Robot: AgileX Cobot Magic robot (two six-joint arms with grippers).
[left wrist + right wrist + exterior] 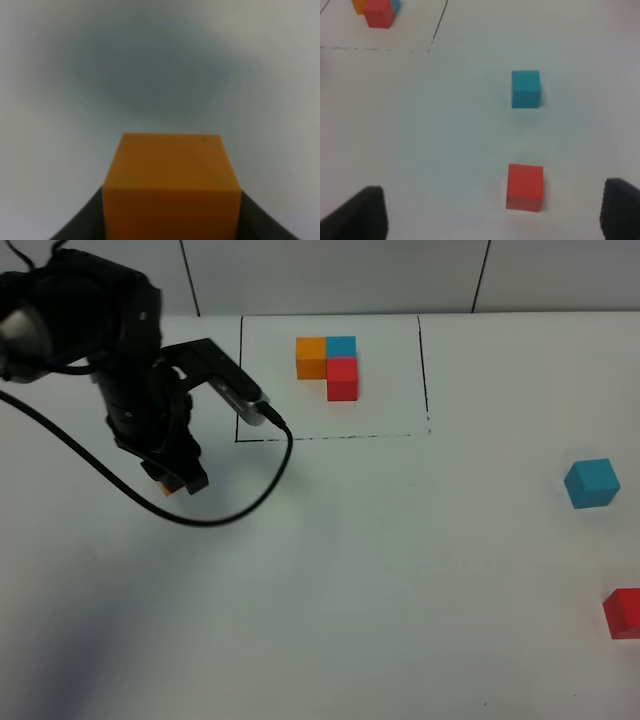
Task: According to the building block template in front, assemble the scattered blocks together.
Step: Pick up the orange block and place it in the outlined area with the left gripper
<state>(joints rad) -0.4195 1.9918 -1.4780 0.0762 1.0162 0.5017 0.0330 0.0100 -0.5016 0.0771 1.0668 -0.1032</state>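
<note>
The building block template [328,365], joined orange, blue and red cubes, lies inside a thin black rectangle at the back; it also shows in the right wrist view [376,11]. My left gripper [178,478] is shut on the orange cube [170,185] at the left, low over the table; only a sliver of the cube [168,486] shows under the arm. The sky-blue cube [591,483] [525,89] and the red cube [623,613] [525,187] lie apart at the right. My right gripper [490,220] is open and empty, high over the table.
The black frame line [330,436] runs in front of the template. My left arm's black cable [230,512] loops over the table to the right of the left gripper. A white wall stands behind the table.
</note>
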